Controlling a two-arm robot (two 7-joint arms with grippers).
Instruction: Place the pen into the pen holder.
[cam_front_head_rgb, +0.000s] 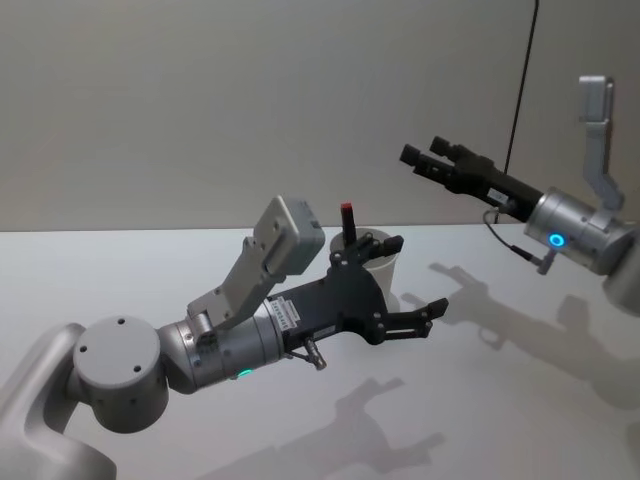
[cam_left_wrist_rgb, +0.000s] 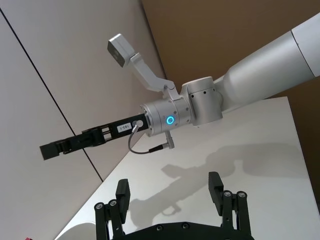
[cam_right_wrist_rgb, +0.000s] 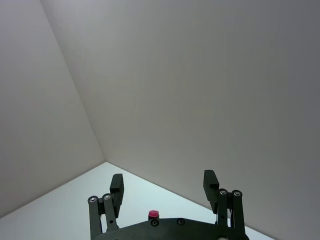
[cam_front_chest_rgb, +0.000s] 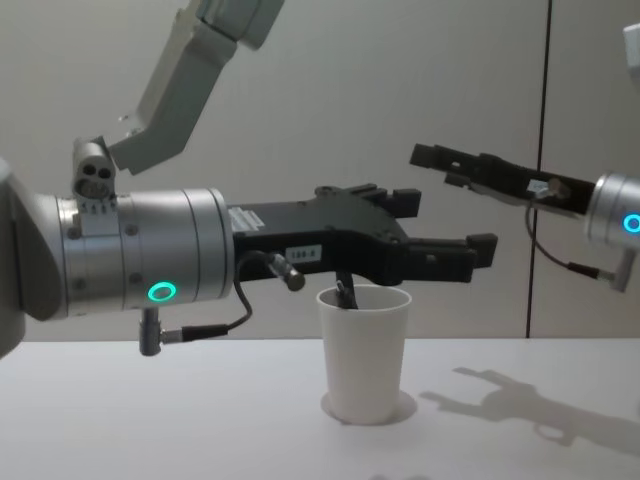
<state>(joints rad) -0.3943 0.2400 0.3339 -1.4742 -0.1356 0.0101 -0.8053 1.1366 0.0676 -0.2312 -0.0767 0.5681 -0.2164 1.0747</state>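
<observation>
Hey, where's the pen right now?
The pen stands inside the white paper cup near the table's centre, its red-capped top poking up behind the open left gripper.

A bare robot test bay, not a home or a kitchen.

You are looking at a plain white table (cam_front_head_rgb: 520, 400) set against blank grey wall panels (cam_front_head_rgb: 250, 100), with one thin dark seam (cam_front_chest_rgb: 548, 120) running down the wall and a brown panel (cam_left_wrist_rgb: 225, 30) at the side. You see no furniture, shelves or household clutter around it. The one prop on the table is a white paper cup (cam_front_chest_rgb: 365, 360), which suits a lab set-up built for trials.
</observation>
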